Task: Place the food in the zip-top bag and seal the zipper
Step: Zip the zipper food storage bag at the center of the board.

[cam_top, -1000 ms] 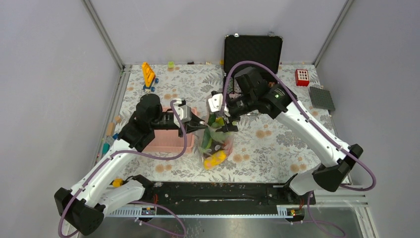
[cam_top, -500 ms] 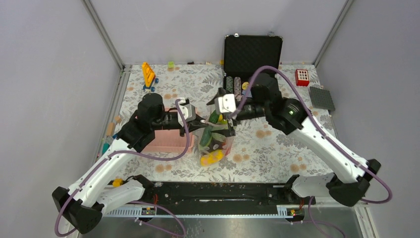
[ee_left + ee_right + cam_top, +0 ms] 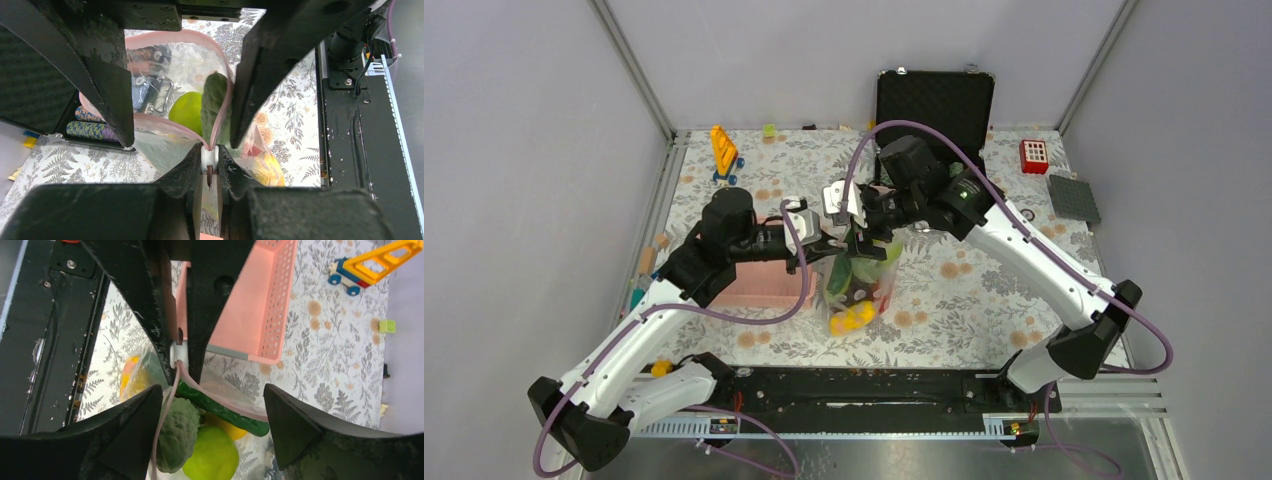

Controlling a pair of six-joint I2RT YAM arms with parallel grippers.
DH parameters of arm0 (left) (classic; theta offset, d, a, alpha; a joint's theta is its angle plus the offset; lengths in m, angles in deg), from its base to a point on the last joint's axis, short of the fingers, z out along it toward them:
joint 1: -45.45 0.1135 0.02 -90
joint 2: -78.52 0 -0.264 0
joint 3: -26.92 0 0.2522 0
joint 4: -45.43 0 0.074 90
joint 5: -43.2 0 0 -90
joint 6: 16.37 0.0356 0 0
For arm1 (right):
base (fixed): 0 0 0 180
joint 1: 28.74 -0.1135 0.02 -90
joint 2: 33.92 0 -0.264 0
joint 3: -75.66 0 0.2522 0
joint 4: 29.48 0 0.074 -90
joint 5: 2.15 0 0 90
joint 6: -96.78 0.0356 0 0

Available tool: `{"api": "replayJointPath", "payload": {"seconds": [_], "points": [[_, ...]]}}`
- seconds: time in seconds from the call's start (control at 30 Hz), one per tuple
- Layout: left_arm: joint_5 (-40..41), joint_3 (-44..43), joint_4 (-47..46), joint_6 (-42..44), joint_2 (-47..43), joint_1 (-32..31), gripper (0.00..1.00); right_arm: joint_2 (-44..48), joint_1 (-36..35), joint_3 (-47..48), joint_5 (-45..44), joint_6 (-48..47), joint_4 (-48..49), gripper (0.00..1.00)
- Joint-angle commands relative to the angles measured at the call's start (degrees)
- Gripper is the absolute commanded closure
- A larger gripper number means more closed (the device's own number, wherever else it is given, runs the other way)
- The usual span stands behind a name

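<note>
At the far left lay the pink basket [image 3: 754, 290], mostly covered from above by the left arm, so its contents could not be read there. Just beside it the left gripper [image 3: 210, 165] was pinched nearly shut on the near end of the zipper [image 3: 226, 107], with the white end piece caught between its tips. From that pinch the pale-pink strip ran up and curved round, so the mouth gaped rather than lying flat.

The zip-top bag [image 3: 864, 290] stood between the two grippers on the flowered cloth, mouth up and held there by that one corner. Inside it were the cucumber [image 3: 214, 100], standing on end against the strip, a round green fruit [image 3: 186, 111], a leafy green piece [image 3: 177, 432] and a yellow citrus [image 3: 856, 318] low in the bag. The film looked thin, limp and slippery and would likely sag or fold wherever it was let go. The loose food probably weighed it down and pushed the sides apart. The stiffer strip seemed the only sound place to grip, opposite the held end.

The right gripper [image 3: 861, 237] hung over the mouth with its fingers spread wide and gripping nothing.

Further right and back, the black case [image 3: 934, 100] stood open, with striped poker chips [image 3: 92, 130] in rows inside
</note>
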Motion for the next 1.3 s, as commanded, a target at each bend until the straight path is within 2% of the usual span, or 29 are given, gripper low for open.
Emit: {"api": "replayJointPath", "payload": {"seconds": [0.0,0.13,0.23,0.37,0.43,0.47,0.5,0.53,0.57,0.63,0.67,0.87,1.0,1.1,1.27], "points": [[-0.87,-3.20,-2.15,3.22,-2.02,-0.26,1.00,-2.64,-0.46,6.15,-5.59,-2.31,-7.55,0.26],[-3.14,-2.95,-1.89,4.38,-2.54,-0.34,1.00,-4.72,-0.44,9.13,-4.50,-3.33,-11.48,0.55],[-4.68,-2.75,-1.87,5.45,-3.06,-0.51,1.00,-5.04,-0.46,9.24,-3.06,-3.30,-11.66,0.70],[-5.27,-3.04,-1.95,5.94,-3.05,-0.60,1.00,-4.28,-0.40,8.44,-0.60,-4.22,-12.80,0.84],[-4.79,-3.46,-2.43,5.15,-2.53,-0.61,1.00,-3.37,-0.46,7.61,-0.12,-4.05,-12.77,1.00],[-4.02,-3.51,-3.42,3.88,-2.16,-0.63,1.00,-2.59,-0.46,7.10,-0.37,-2.62,-12.05,1.00],[-2.91,-3.39,-4.77,2.11,-1.92,-0.61,0.95,-2.09,-0.46,6.27,-1.32,-0.80,-10.68,1.00],[-1.32,-3.08,-6.31,0.06,-1.86,-0.61,0.76,-1.04,-0.44,5.15,-2.81,1.17,-8.69,1.00],[0.46,-2.54,-8.08,-2.31,-1.87,-0.61,0.51,0.24,-0.41,3.38,-4.70,3.19,-6.51,1.00],[3.54,-0.54,-11.01,-5.70,-2.44,-0.56,0.07,3.81,-0.46,-0.54,-10.41,7.92,-0.19,1.00],[4.58,0.75,-12.50,-6.89,-2.96,-0.60,0.02,5.18,-0.41,-2.09,-13.20,9.24,1.94,1.00],[10.85,10.45,-23.44,-17.23,-5.50,-0.61,0.01,8.58,-0.45,-2.48,-21.78,16.77,1.17,1.00],[9.44,14.70,-34.85,-27.57,-4.09,-0.61,0.01,9.38,-0.46,-2.08,-23.48,21.11,-0.17,1.00],[5.70,13.47,-41.09,-31.93,-0.09,-0.61,0.01,9.68,-0.46,-2.91,-22.39,21.28,0.14,1.00],[3.23,8.56,-42.62,-34.88,8.58,-0.08,0.04,10.05,-0.46,-4.33,-23.39,25.57,3.64,1.00]]}}
